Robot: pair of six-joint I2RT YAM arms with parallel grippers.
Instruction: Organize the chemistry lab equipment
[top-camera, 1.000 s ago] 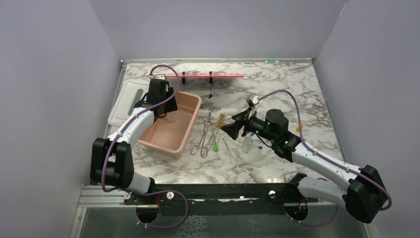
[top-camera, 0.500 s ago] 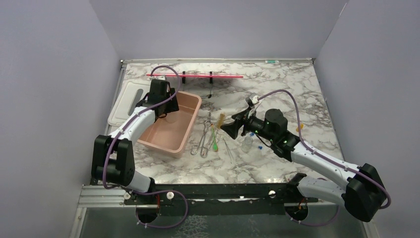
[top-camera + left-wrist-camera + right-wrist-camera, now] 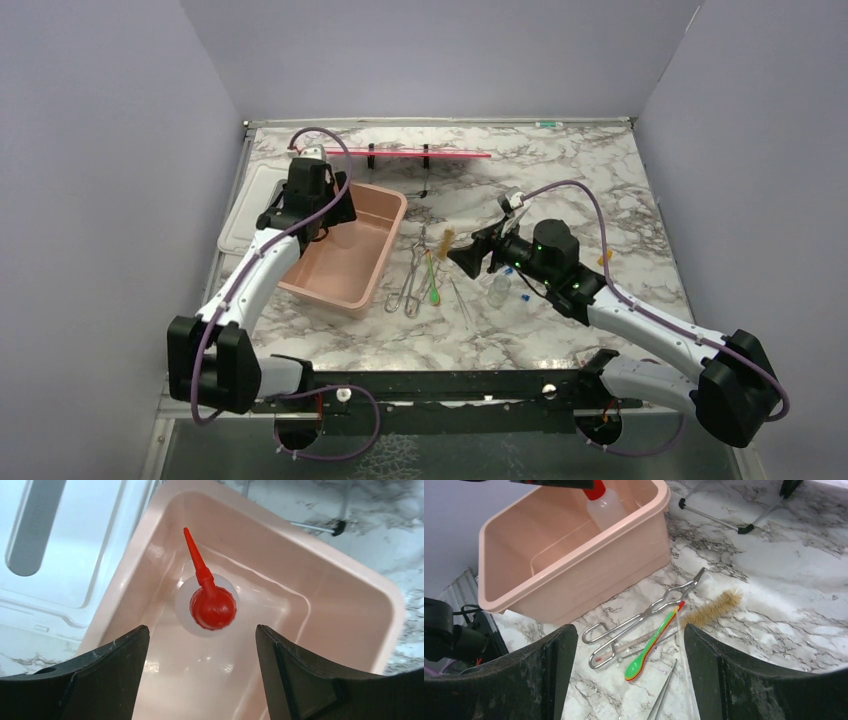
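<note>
The left gripper (image 3: 201,630) is open, its two fingers wide apart and holding nothing; right below and between them the clear squeeze bottle (image 3: 212,607) stands upright inside the pink tub (image 3: 350,565), near one end wall, touched by neither finger; its red nozzle leans toward the corner of the tub. The right gripper (image 3: 630,627) is also open and empty; it hovers above the tools that lie on the marble table (image 3: 560,180) just beside the tub: the metal tongs (image 3: 649,612), the green-handled tool (image 3: 639,662), the small brush (image 3: 714,607) and a thin metal rod (image 3: 664,690), all very close together, some touching. I judge two risks from here; if the left arm moves sideways before it rises, a finger can catch the nozzle and tip the bottle over; if the right claw comes down on this crowded group, it can close on two tools at once or push a neighbour away, because thin flat metal gives the fingers very little to take.
</note>
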